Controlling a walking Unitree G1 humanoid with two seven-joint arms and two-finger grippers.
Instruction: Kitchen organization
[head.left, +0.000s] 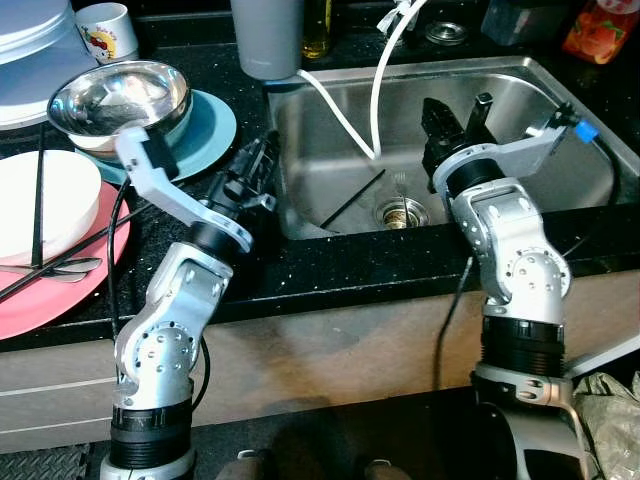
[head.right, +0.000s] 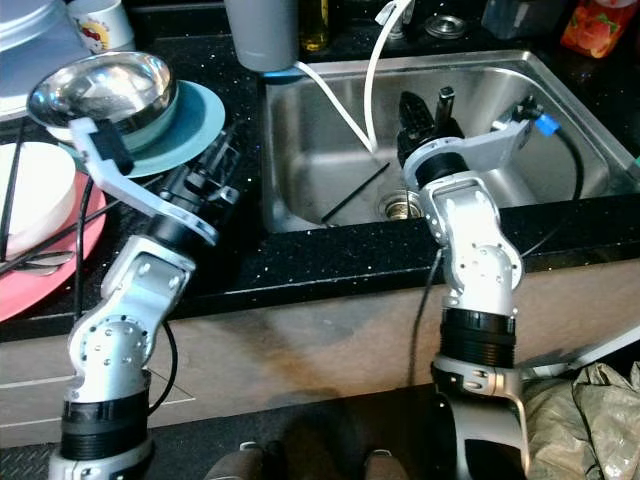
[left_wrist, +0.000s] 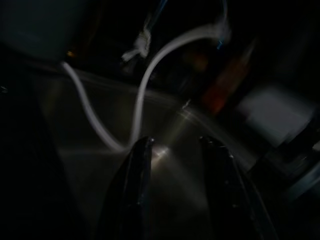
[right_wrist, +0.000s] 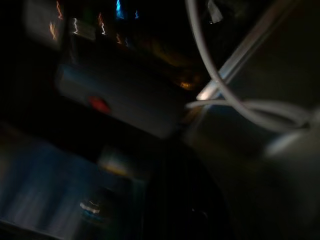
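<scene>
Far left, on the dark surface: pink plate carrying white bowl and chopsticks; behind it, steel bowl on blue plate. Left gripper at the sink's left rim, fingers narrowly parted, empty. Inside the basin: black stick, fork, white hoses. Right gripper over the basin, fingers apparently parted, though dim.

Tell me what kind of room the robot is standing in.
A home kitchen, most likely: a stainless sink with a fork by its drain is set in a black countertop, and a steel bowl and plates are stacked beside it.
</scene>
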